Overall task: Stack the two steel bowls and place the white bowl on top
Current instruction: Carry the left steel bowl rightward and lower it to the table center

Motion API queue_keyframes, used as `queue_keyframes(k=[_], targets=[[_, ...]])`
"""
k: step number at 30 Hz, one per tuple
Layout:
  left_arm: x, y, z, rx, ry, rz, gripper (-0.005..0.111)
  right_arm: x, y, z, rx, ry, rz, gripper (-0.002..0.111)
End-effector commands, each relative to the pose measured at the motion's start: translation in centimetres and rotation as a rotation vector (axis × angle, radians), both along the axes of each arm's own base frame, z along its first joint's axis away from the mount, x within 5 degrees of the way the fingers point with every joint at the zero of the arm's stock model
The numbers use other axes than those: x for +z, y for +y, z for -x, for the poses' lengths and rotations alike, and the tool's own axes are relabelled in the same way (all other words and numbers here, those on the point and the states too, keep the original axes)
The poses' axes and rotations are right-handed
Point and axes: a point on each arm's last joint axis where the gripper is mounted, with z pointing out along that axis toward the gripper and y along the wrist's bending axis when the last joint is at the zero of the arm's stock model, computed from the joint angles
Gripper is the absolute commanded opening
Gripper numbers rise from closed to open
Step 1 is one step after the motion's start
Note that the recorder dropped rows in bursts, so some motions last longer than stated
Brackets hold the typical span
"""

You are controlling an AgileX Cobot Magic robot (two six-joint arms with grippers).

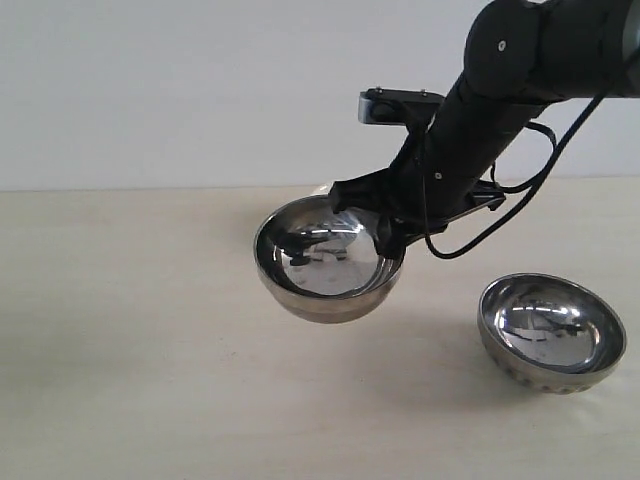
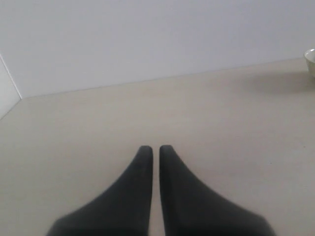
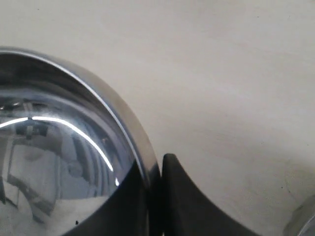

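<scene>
Steel bowls are not yet stacked: one bowl [image 1: 325,262] is clamped at its rim by the right gripper [image 1: 387,238], the other bowl [image 1: 552,332] set lower beside it; the white bowl [image 2: 311,61] is left well apart from the closed, empty left gripper [image 2: 153,149]

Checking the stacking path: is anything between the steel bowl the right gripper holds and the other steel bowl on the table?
Nothing visible does. The right gripper is shut on the rim of the held steel bowl, and only bare table lies between it and the other steel bowl.

Prob. a lab: bare pale table [image 1: 120,350] w/ plain white wall [image 1: 200,80].
</scene>
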Motion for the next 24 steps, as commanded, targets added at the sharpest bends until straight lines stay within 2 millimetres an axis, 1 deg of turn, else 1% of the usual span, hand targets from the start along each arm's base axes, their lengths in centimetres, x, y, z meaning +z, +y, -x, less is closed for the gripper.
queue_keyframes(k=[1, 3, 7, 9, 13, 18, 24], targets=[[0.0, 0.0, 0.0, 0.003, -0.009, 0.018, 0.004, -0.1, -0.2, -0.3, 0.009, -0.032, -0.011, 0.0], [0.0, 0.0, 0.0, 0.003, -0.009, 0.018, 0.004, -0.6, -0.5, -0.6, 0.002, -0.001, -0.035, 0.0], [0.0, 0.0, 0.0, 0.003, -0.009, 0.018, 0.004, -2.8, -1.6, -1.2, -0.006, 0.05, -0.08, 0.0], [0.0, 0.0, 0.0, 0.003, -0.009, 0.018, 0.004, -4.1, -2.2, -1.3, -0.028, 0.053, -0.077, 0.0], [0.0, 0.0, 0.0, 0.003, -0.009, 0.018, 0.004, -5.9, -3.4, -1.9, -0.044, 0.084, -0.045, 0.0], [0.0, 0.0, 0.0, 0.003, -0.009, 0.018, 0.004, -7.0, -3.3, -2.3, -0.05, 0.074, -0.03, 0.0], [0.0, 0.0, 0.0, 0.003, -0.009, 0.018, 0.004, -9.2, -3.2, -2.8, -0.055, 0.1, -0.015, 0.0]])
